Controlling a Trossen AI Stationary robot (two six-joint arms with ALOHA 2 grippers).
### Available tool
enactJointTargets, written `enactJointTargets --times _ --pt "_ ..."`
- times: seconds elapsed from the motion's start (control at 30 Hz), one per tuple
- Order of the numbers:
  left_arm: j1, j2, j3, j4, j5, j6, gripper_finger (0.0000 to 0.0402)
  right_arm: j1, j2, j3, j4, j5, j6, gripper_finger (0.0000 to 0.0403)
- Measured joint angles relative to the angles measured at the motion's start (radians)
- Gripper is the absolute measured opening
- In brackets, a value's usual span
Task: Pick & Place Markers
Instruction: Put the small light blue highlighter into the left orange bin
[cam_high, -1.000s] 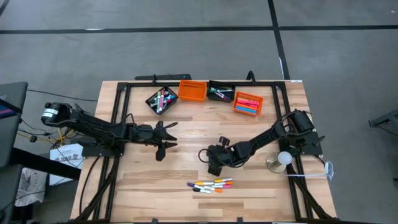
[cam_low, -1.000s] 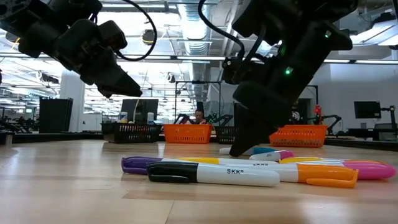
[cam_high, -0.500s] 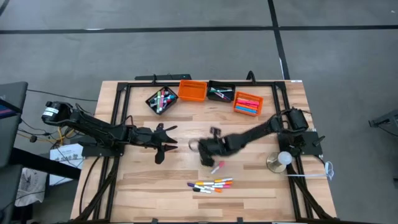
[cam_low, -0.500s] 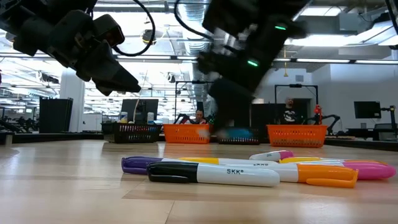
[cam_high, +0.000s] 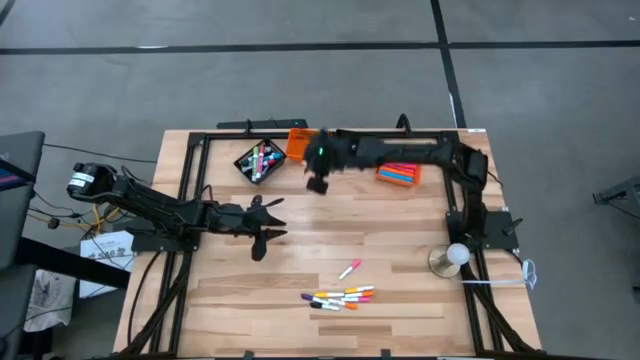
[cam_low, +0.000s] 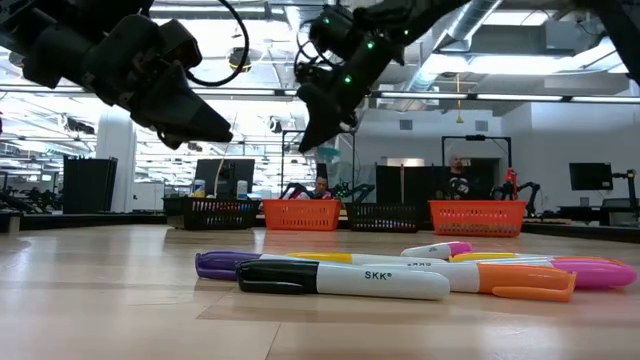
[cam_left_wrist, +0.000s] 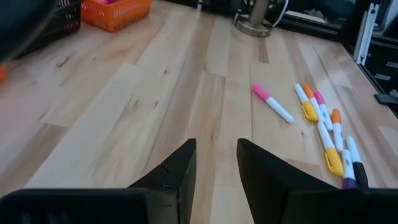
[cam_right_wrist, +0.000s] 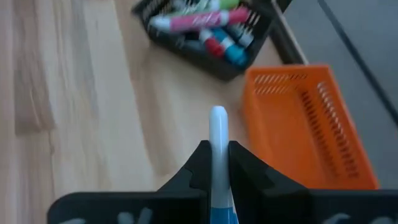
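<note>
A light, stiff, smooth-barrelled white-and-blue plastic marker (cam_right_wrist: 217, 140), best taken mid-barrel lest it slip, is held clenched in the right gripper (cam_high: 318, 181) just beside the empty orange mesh bin (cam_high: 298, 140), while the left gripper (cam_left_wrist: 214, 165), part-open and empty, is parked well apart from that bin.

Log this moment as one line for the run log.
right gripper: shut on white-and-blue marker, beside orange bin | left gripper: open, empty, hovering over table
</note>
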Motion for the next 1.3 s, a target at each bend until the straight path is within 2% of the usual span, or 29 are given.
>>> enactJointTargets --times 0.13,0.27,0.33,0.43,0.63,1.0,1.3 --pt "0.000 0.000 0.000 0.018 -0.016 0.001 0.0115 -0.111 0.000 0.029 0.073 -0.149 -0.013 0.0027" --pt "0.000 0.000 0.000 0.023 -0.020 0.003 0.0116 -0.195 0.016 0.053 0.128 -0.202 -0.022 0.0026" --pt "0.000 0.000 0.000 0.026 -0.021 0.004 0.0115 -0.227 0.049 0.074 0.198 -0.225 -0.013 0.0021" --pt "-0.001 0.006 0.001 0.039 -0.021 0.001 0.0116 -0.268 0.107 0.106 0.206 -0.298 0.032 0.0021" --pt "-0.002 0.048 0.001 0.066 -0.020 -0.018 0.0115 -0.288 0.210 0.203 0.111 -0.282 0.017 0.0037" --pt "-0.009 0.140 0.001 0.140 -0.021 -0.094 0.0115 -0.296 0.204 0.209 0.100 -0.264 -0.020 0.0043" --pt "-0.035 0.141 0.001 0.191 -0.019 -0.101 0.0115 -0.297 0.206 0.209 0.094 -0.277 -0.012 0.0052"
